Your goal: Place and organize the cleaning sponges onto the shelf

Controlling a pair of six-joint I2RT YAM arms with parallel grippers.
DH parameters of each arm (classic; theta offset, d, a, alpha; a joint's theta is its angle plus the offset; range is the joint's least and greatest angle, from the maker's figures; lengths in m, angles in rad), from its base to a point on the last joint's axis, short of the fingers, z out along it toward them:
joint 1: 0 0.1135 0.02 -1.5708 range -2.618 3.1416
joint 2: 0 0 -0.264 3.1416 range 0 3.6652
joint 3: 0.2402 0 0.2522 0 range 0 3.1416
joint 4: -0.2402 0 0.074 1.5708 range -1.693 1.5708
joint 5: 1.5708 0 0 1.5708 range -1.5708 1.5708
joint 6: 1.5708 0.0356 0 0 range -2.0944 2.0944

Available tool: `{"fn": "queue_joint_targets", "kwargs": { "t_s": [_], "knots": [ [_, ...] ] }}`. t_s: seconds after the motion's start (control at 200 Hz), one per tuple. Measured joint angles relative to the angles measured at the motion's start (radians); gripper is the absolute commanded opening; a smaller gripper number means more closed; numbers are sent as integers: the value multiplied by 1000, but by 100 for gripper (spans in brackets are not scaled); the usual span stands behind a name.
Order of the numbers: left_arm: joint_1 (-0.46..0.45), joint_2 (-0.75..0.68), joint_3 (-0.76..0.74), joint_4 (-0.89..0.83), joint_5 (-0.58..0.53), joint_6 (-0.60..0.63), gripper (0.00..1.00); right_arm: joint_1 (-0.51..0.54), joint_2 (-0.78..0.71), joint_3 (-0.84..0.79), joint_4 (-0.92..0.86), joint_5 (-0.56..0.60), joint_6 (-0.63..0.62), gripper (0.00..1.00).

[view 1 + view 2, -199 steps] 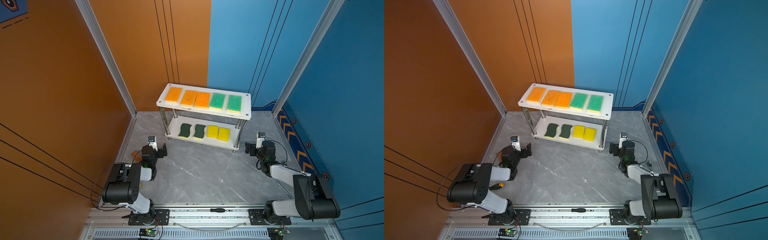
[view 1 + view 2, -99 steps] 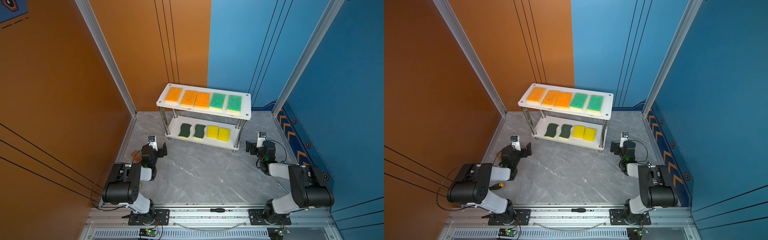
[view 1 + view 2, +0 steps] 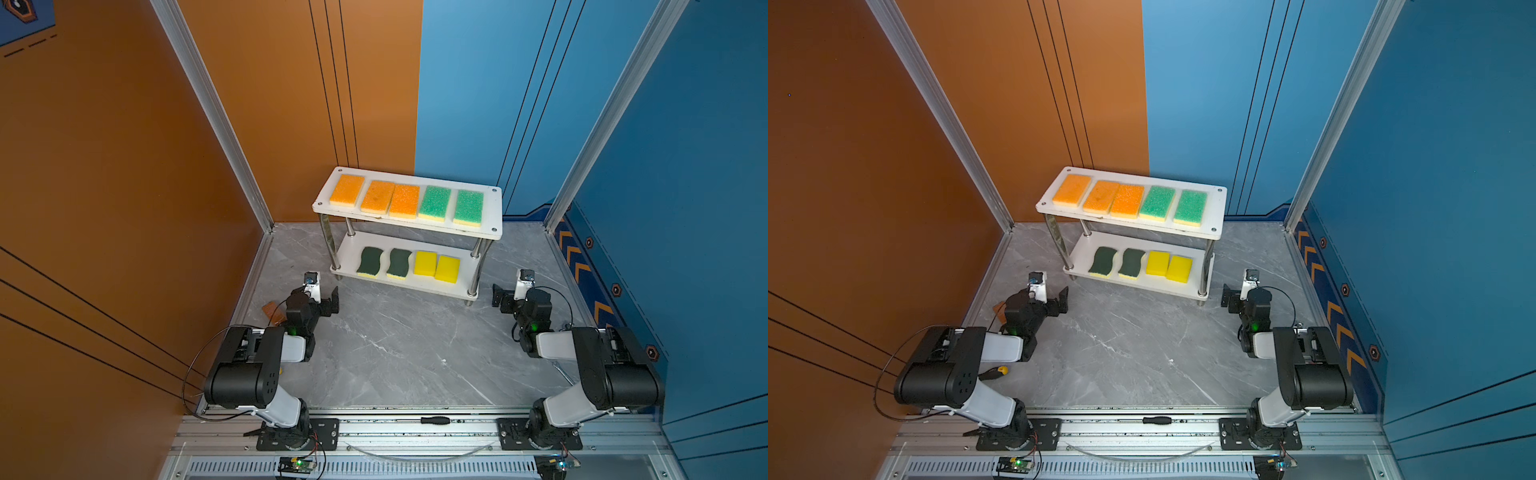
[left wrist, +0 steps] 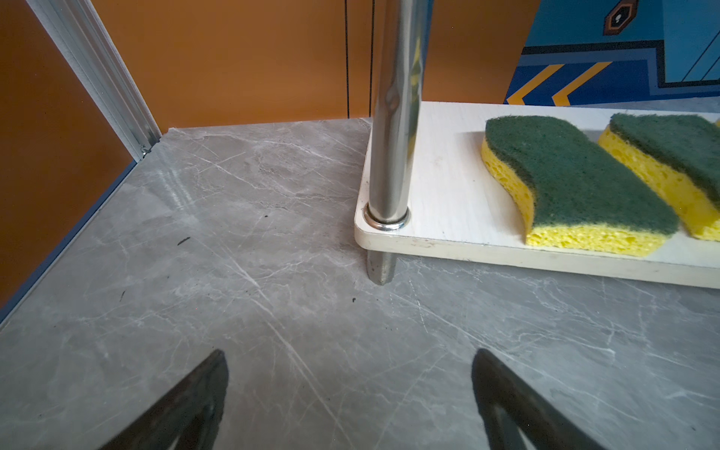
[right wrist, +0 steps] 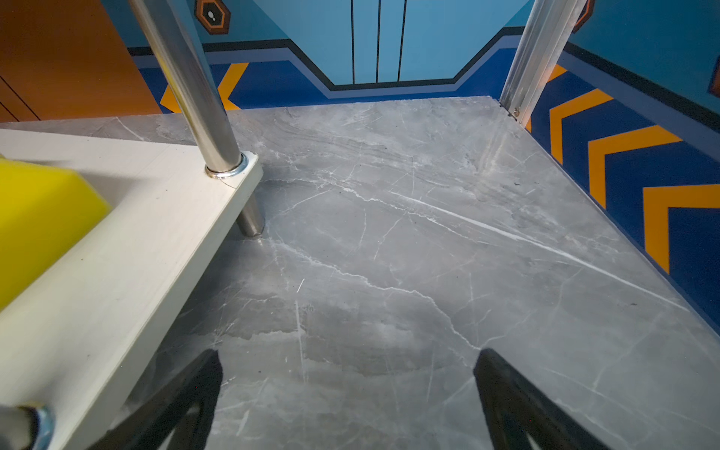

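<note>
One shelf [image 3: 493, 212] held nine cleaning sponges [image 3: 405, 201]: three orange-topped sponges [image 3: 347, 190], two light-green-topped sponges [image 3: 434, 202], two dark-green wavy-edged sponges [image 3: 369, 261] and two plain yellow sponges [image 3: 425, 263].

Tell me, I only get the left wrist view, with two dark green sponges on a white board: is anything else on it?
Observer: Yes, two plain yellow sponges lie next to them on that lower board.
Operator: Anything above?
Observer: An upper board carries three orange sponges and two light green sponges in one row.
Operator: And the other arm?
Observer: The right gripper is open and empty, near the lower board's right end.
</note>
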Motion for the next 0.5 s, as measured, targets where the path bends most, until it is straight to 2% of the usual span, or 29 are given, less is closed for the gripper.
{"fn": "queue_joint_targets", "kwargs": {
  "t_s": [0.501],
  "knots": [
    [14, 4, 15, -37, -31, -17, 98, 0, 0, 0, 13, 6, 3, 100]
  ]
}}
